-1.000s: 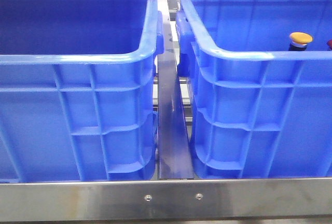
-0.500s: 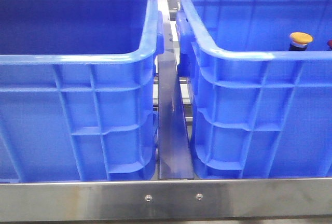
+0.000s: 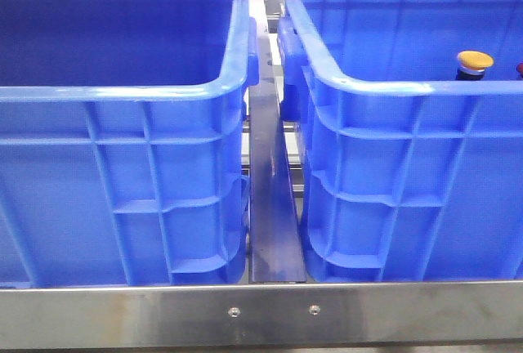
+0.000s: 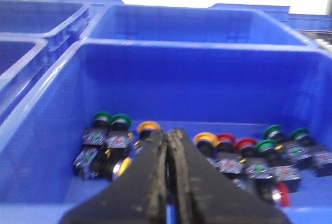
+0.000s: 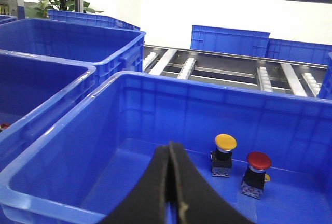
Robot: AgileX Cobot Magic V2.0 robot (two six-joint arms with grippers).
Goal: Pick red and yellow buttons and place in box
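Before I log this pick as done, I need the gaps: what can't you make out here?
- Front view: the red button is cut off by the picture's edge; the yellow button has its body hidden behind the box rim.
- Left wrist view: the buttons in the supply crate are blurred, and the shut left claw covers some.
- Front view: neither claw shows.

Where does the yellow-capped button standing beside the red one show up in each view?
Front view: yellow button peeks over the near rim of the right-hand blue crate, far right.
Left wrist view: not identifiable; this shows a different crate full of mixed buttons.
Right wrist view: yellow button stands upright on the crate floor beside the red button.
Shared landmark: that crate's blue rim.
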